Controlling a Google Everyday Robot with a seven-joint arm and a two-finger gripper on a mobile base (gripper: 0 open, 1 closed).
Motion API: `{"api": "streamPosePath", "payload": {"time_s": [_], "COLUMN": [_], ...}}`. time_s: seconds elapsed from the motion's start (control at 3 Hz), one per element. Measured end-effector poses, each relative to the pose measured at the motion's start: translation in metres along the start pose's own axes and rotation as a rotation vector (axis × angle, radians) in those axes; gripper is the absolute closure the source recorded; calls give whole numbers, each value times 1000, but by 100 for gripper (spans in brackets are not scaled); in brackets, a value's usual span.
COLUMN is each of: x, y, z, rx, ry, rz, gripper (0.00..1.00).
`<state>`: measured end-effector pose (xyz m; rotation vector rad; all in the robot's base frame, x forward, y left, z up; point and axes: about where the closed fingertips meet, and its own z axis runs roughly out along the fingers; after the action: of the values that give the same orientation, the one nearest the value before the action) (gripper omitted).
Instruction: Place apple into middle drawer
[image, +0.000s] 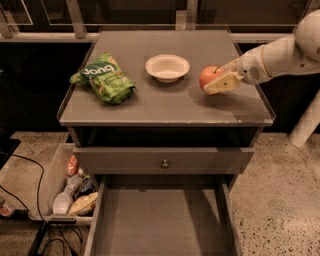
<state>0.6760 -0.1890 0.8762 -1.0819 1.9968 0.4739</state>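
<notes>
The red-orange apple (207, 75) is over the right part of the grey cabinet top (165, 105), right of the white bowl. My gripper (214, 81) reaches in from the right and is shut on the apple. One cream finger (221, 84) lies across the apple's front side; the other is hidden behind it. The apple casts a shadow on the top just below it. The middle drawer (160, 220) stands pulled open at the bottom of the view, its flat grey floor bare. It lies below the closed drawer front with the round knob (164, 163).
A white bowl (167, 67) stands at the centre back of the cabinet top. A green chip bag (104, 77) lies at the left. On the floor at the left are a plastic bin (47, 187) of packets and some cables (30, 170).
</notes>
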Motion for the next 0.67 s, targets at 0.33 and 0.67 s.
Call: {"api": "streamPosePath", "payload": {"time_s": [0.33,0.67], "x": [-1,11], "y": [26,57], "z": [-34,-65], "rx": [-1,-2], "ry": [-39,-51], "rz": [-48,-87], "gripper": [100,100]}}
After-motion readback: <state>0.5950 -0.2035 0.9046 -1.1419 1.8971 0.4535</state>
